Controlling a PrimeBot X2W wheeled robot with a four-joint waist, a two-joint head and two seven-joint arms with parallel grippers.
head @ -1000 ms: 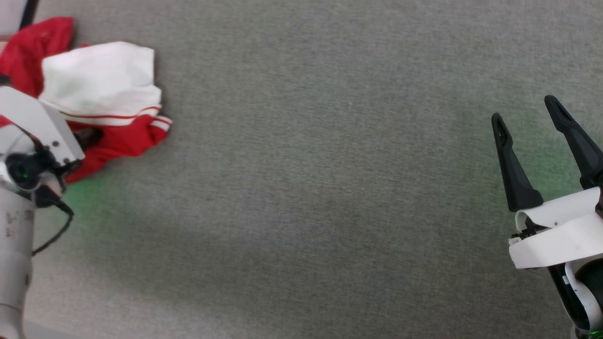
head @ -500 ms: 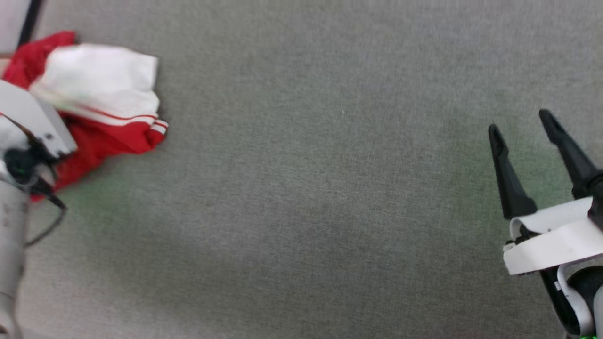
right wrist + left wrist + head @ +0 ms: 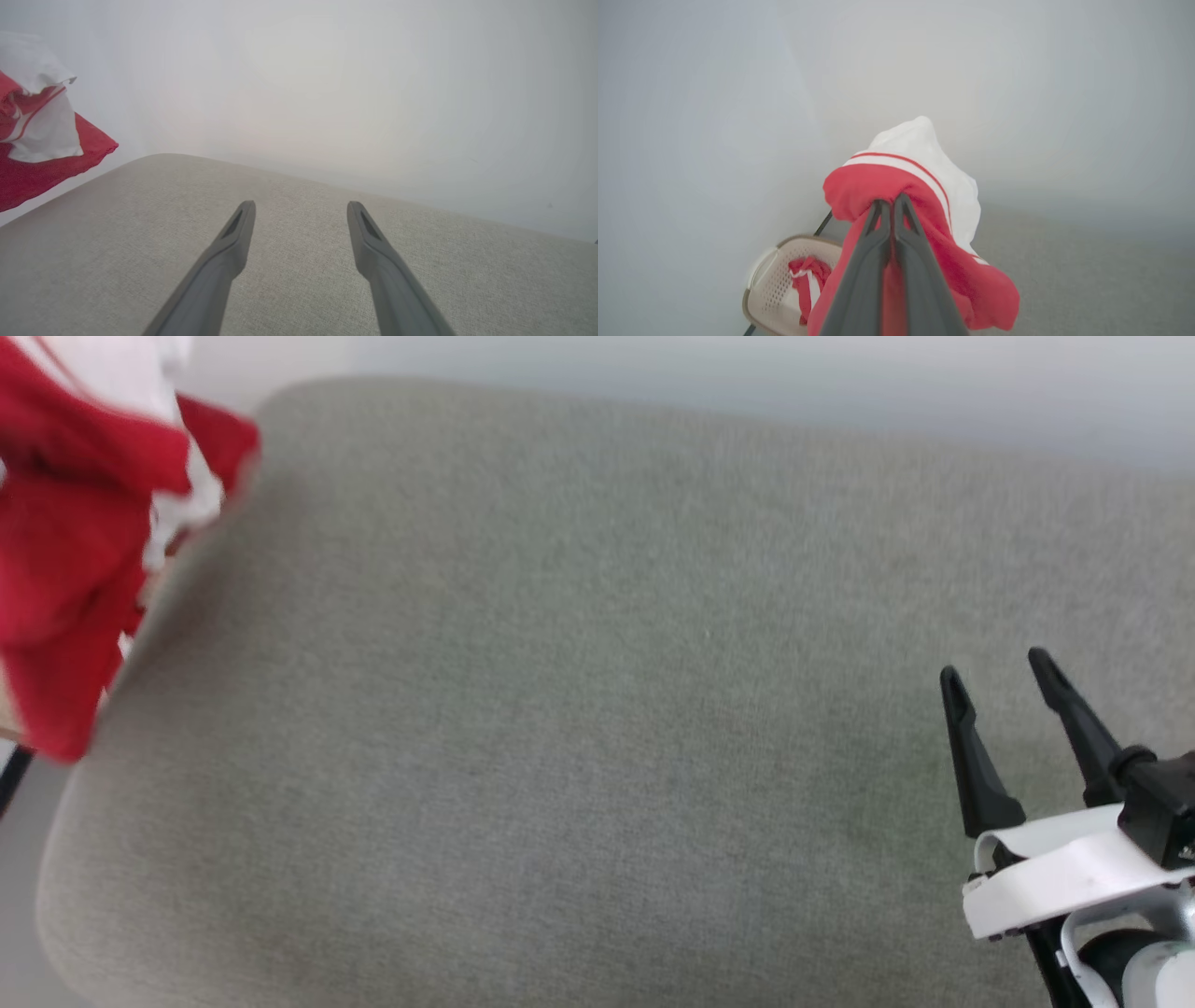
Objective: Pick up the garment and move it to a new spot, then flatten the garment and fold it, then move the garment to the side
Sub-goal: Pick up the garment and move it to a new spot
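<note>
Two fingers of the right gripper (image 3: pixel 994 665) stand apart and empty at near right, over the grey cushion (image 3: pixel 560 709). At far left, the left gripper (image 3: pixel 889 201), open a second ago, now pinches the garment (image 3: pixel 920 186) and holds it aloft, so the pickup looks done and relocation comes next.

The right tool (image 3: pixel 994 665) has two long, matte black fingers (image 3: pixel 976 775) that taper to rounded tips. They are seated in a glossy white curved plastic shell (image 3: pixel 1064 873). Beside the shell sits a black boxy block (image 3: pixel 1156 803), with a silver-grey metal part (image 3: pixel 1178 894) below it. Seen close, the left tool (image 3: pixel 889 200) has dark grey fingers (image 3: pixel 866 280), each with a shallow recessed slot near its tip.
</note>
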